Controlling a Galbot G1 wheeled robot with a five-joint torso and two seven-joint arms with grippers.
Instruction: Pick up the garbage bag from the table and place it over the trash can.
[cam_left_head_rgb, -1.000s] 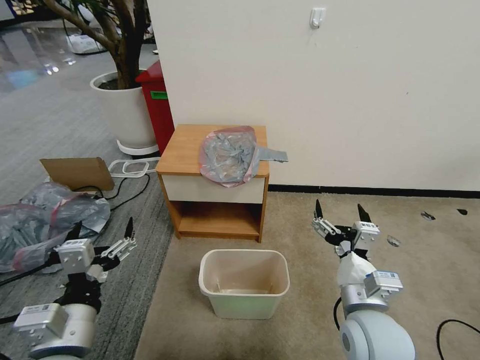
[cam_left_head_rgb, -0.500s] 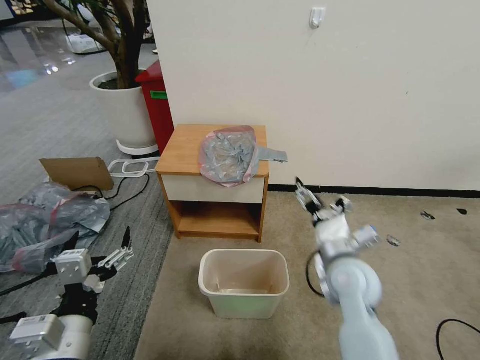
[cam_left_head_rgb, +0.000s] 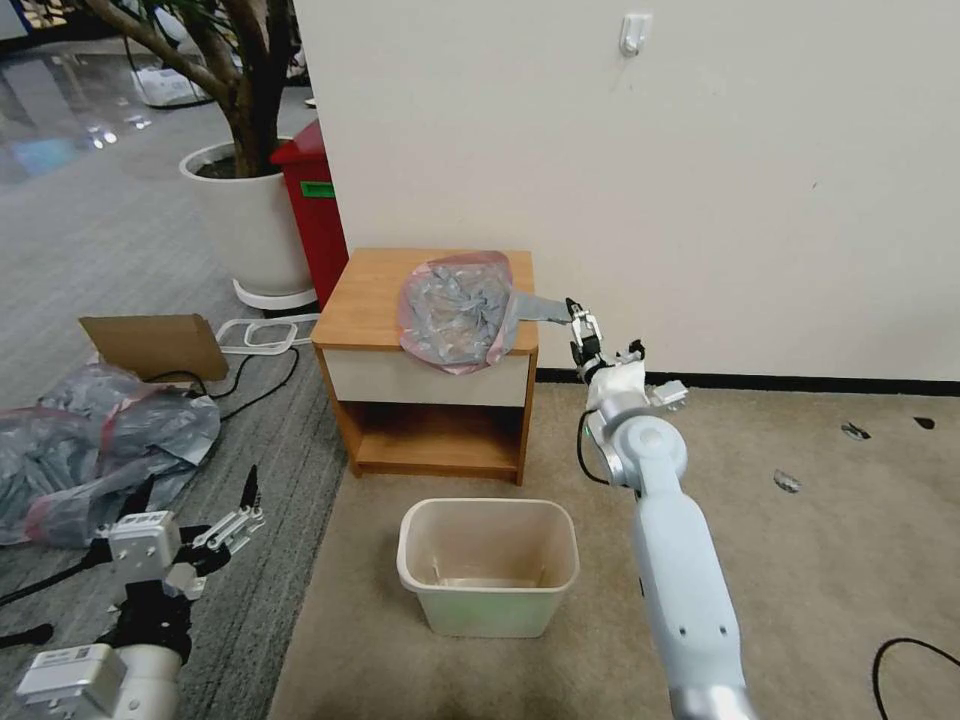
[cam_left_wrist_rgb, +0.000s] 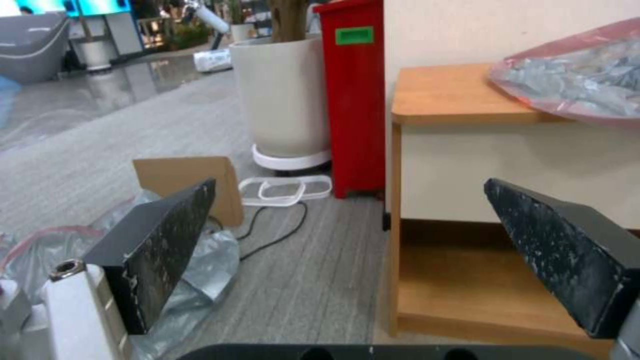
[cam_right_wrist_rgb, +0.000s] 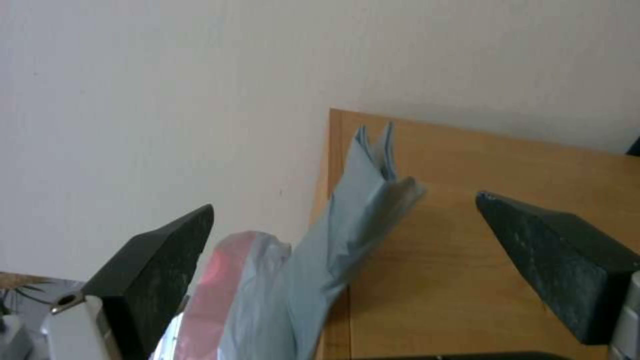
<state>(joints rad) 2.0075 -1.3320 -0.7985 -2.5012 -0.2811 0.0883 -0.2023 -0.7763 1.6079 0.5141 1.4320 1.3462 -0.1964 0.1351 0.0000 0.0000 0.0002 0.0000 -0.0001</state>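
Observation:
The garbage bag (cam_left_head_rgb: 458, 310), crinkly grey with a pink-red rim, lies on the table (cam_left_head_rgb: 370, 290) and droops over its front edge. A flat grey tail of the bag (cam_left_head_rgb: 545, 308) sticks out past the table's right side. My right gripper (cam_left_head_rgb: 598, 325) is stretched out to that tail and stands open. In the right wrist view the tail (cam_right_wrist_rgb: 347, 235) lies between the spread fingers of the right gripper (cam_right_wrist_rgb: 345, 202), untouched, in front of the table's right side panel. The trash can (cam_left_head_rgb: 488, 565) stands on the carpet before the table. My left gripper (cam_left_head_rgb: 198, 480) hangs open low at the left.
A heap of grey-pink bags (cam_left_head_rgb: 90, 440), a cardboard piece (cam_left_head_rgb: 155, 345) and cables lie on the floor to the left. A tall red bin (cam_left_head_rgb: 315, 200) and a potted tree (cam_left_head_rgb: 250, 220) stand behind the table's left side. The wall runs close behind the table.
My right arm has swung forward and down from beside the trash can to the table's right edge, and its gripper now straddles the bag's tail. The left gripper has sunk slightly.

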